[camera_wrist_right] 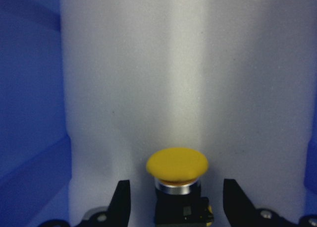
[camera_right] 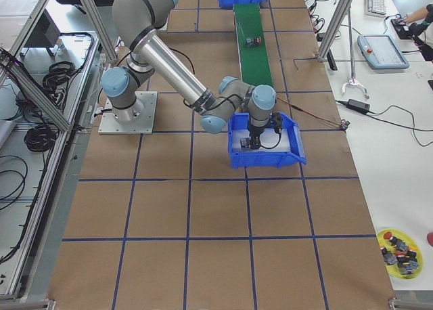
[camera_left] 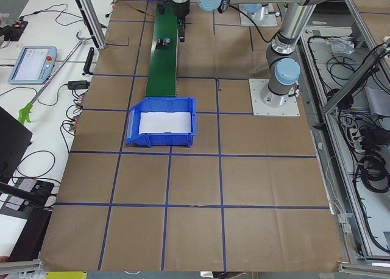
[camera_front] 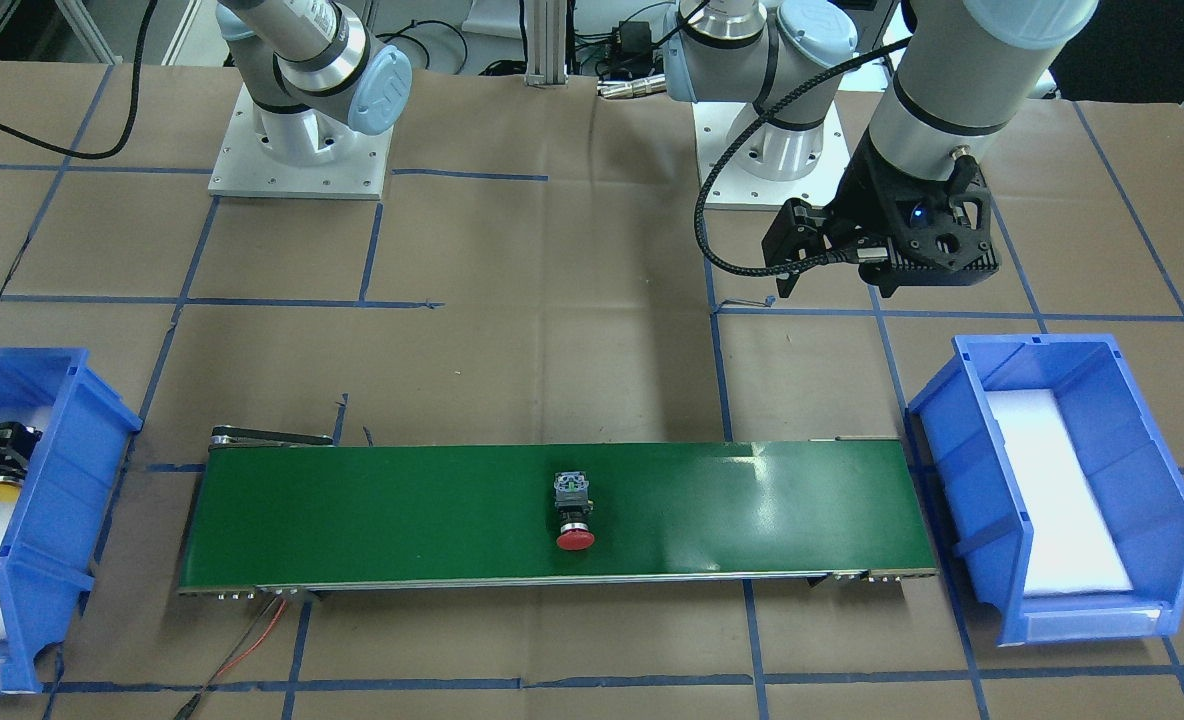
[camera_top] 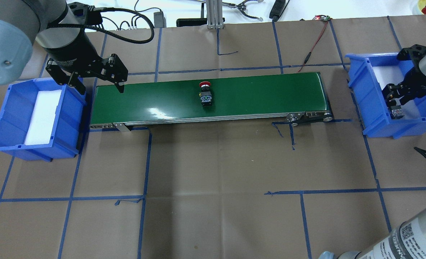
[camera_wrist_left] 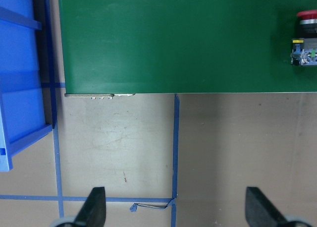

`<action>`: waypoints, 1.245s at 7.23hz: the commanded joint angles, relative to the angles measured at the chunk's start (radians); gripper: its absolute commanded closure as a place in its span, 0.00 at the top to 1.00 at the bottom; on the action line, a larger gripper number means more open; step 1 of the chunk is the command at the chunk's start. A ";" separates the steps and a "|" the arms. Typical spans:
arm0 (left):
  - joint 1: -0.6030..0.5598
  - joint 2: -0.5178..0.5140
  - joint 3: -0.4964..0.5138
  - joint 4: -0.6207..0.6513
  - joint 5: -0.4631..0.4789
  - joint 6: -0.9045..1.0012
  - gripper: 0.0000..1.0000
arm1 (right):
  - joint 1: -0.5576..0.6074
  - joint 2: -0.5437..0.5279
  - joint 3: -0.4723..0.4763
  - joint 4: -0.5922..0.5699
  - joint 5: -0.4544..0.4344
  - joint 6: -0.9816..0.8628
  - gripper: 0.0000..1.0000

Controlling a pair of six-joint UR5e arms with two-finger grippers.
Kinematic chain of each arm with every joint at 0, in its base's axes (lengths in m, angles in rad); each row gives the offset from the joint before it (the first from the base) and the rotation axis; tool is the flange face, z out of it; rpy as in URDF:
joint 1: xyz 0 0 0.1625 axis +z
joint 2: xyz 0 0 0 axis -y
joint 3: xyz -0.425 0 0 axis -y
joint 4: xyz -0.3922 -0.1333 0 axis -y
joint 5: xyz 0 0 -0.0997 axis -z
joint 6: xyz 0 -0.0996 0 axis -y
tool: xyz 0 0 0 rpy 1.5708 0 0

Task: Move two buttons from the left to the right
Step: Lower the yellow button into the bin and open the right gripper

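In the overhead view, a blue moulded plastic bin (camera_top: 71, 122) with ribbed walls sits at the left edge, lined with a flat slab of white foam (camera_top: 42, 117). Just above its upper right corner hangs the left hand (camera_wrist_left: 175, 209), matt black, with its two fingers spread wide and nothing between them. Its wrist camera looks down on bare paper and the end of the belt.

A long, glossy green conveyor belt (camera_top: 263, 97) with thin metal edges runs across the middle of the frame. The red button (camera_top: 205, 94) lies on its side about halfway along it. Its domed red cap points toward the top of the frame and its blocky grey-black contact end points toward the bottom.

At the right edge a second blue bin (camera_top: 364, 104) holds the right hand (camera_wrist_right: 176, 197), lowered inside it. Its fingers stand on either side of the yellow button (camera_wrist_right: 177, 165) with a gap on each side, so they do not grip it. The smooth yellow mushroom cap sits over a silver ring and a black body, above white foam.

The tabletop (camera_top: 213, 180) is covered in creased brown paper marked into squares by blue tape. Aluminium frame posts, loose cables and a teach pendant (camera_left: 30, 64) stand around it.
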 commanded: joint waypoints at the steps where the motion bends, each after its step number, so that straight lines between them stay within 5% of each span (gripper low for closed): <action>1: 0.000 0.000 0.001 0.000 0.000 0.000 1.00 | 0.009 -0.058 -0.040 0.027 -0.001 0.007 0.81; 2: 0.000 0.000 0.001 0.000 0.000 0.000 1.00 | 0.020 -0.112 -0.064 0.112 0.001 0.009 0.84; 3: 0.000 0.000 0.000 0.000 0.000 0.001 1.00 | 0.040 -0.160 -0.090 0.160 0.009 0.062 0.99; 5: 0.000 -0.003 0.001 0.000 0.001 0.000 1.00 | 0.090 -0.210 -0.157 0.185 0.070 0.146 0.99; 9: 0.000 -0.003 -0.002 0.000 0.003 0.000 1.00 | 0.348 -0.215 -0.306 0.363 0.055 0.355 0.99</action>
